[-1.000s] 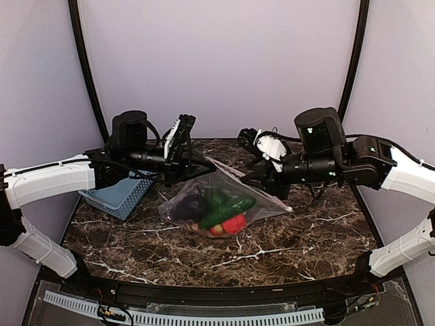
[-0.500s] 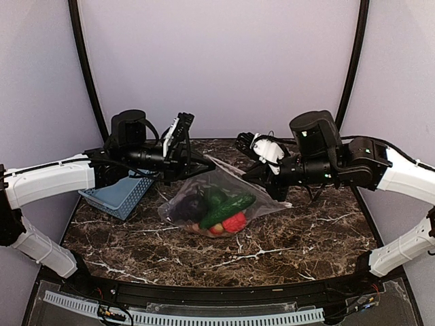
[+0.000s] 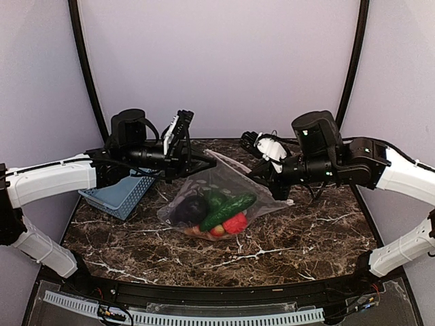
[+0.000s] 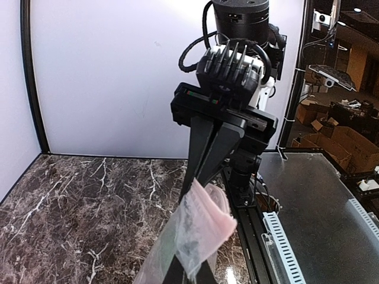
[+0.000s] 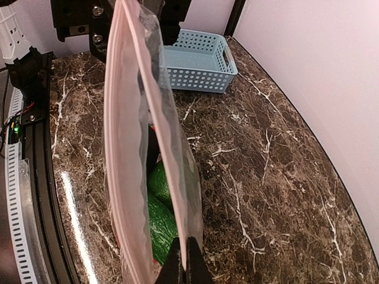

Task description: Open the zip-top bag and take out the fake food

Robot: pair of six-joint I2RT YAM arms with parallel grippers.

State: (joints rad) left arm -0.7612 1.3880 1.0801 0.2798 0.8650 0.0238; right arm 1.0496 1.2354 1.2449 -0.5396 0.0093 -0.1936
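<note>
The zip-top bag (image 3: 219, 185) sits mid-table with its mouth lifted and held between both grippers. The fake food lies inside: a green cucumber (image 3: 228, 208), a red piece (image 3: 235, 223) and a dark eggplant (image 3: 189, 208). My left gripper (image 3: 206, 165) is shut on one lip of the pink zip strip (image 4: 208, 223); its fingertips (image 4: 188, 276) show at the bottom of the left wrist view. My right gripper (image 3: 257, 174) is shut on the other lip (image 5: 188, 264). In the right wrist view the mouth gapes and the cucumber (image 5: 159, 218) shows through it.
A blue lattice basket (image 3: 119, 193) stands at the left, under the left arm, and also shows in the right wrist view (image 5: 198, 68). Dark marble table (image 3: 306, 231) has a black rail (image 3: 204, 295) along its near edge. Curved black poles rise at the back corners.
Both grippers keep hold of the bag's lips. The bag's top edge has risen a little and the right gripper has shifted slightly. The food has not moved.
</note>
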